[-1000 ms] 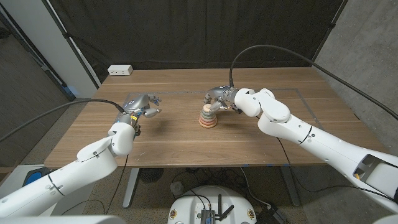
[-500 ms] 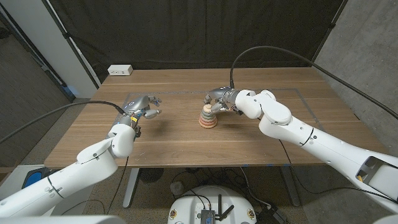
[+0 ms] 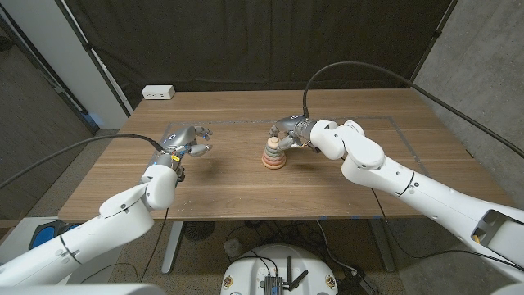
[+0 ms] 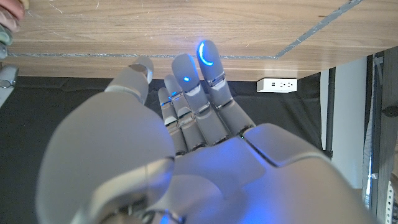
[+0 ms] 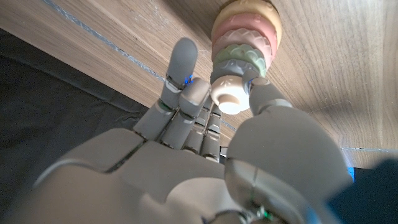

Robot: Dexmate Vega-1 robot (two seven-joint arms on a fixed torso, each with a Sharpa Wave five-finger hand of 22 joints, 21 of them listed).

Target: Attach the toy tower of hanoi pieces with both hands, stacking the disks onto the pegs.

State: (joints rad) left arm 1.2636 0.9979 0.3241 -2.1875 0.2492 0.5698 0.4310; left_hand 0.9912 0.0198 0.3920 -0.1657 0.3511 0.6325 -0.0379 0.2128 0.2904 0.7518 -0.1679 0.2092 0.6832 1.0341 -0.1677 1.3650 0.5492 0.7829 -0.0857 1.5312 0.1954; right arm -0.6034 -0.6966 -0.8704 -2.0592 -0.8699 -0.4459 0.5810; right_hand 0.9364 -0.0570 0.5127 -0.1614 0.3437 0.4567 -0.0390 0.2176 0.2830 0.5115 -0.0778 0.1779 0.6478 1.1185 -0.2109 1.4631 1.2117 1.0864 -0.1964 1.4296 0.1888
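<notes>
Pastel stack [image 3: 274, 155] mid-desk [image 3: 344, 176] | our right robot hand [image 3: 284, 134] letting go of its white cap [image 5: 229, 97] | left robot hand [image 3: 187, 141] released, well apart | next: move right hand clear.

Disk stack [image 3: 274, 156] mid-table [image 3: 327, 184]; power strip [image 3: 158, 93] behind-left.

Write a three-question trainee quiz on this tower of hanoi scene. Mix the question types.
1. True or false: the left robot hand holds a disk.
2. Which robot hand is letting go of the white cap atop the disk stack? A) left B) right C) both
3. Fill in: the white power strip lies at the table's far ____ corner, on the robot's own side.

Key: 1 false, its fingers are apart with nothing in them. 2 B, its grip is opening. 3 left.
</notes>
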